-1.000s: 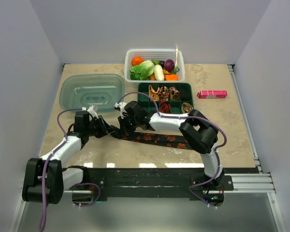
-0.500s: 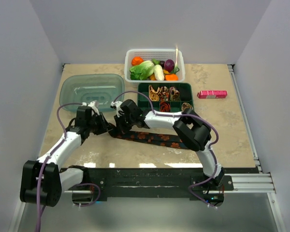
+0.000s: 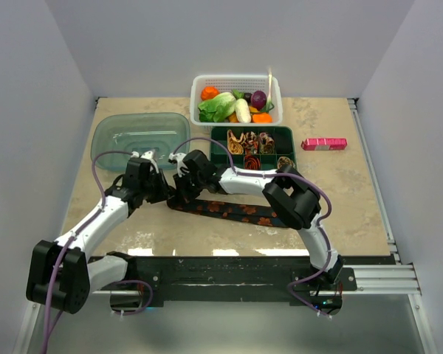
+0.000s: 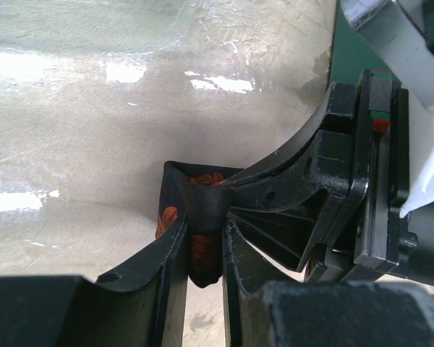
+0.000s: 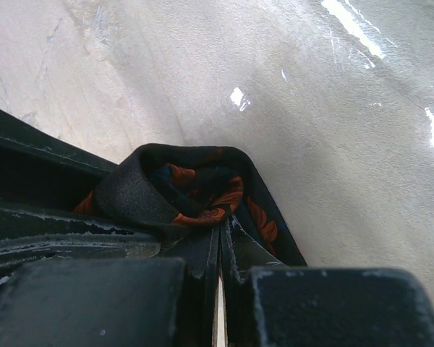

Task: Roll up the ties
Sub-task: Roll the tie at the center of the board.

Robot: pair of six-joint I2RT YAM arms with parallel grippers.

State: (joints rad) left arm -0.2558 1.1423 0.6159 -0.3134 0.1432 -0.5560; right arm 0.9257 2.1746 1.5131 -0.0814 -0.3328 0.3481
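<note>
— So, what's gripped?
— The left gripper (image 4: 202, 233) pinches the rolled end of the tie (image 3: 236, 212). The right gripper (image 5: 220, 230) is pressed together on its fold, just in front of the green tray (image 3: 292, 140).
— Handling?
— Soft, limp and slippery, I'd judge. Hold the rolled core.

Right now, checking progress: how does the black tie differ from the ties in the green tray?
The black tie lies mostly flat on the table, only its left end curled; the tray ties are full spirals. The left hand and right hand pinch the black tie; the tray ties sit untouched. Both are patterned fabric.
</note>
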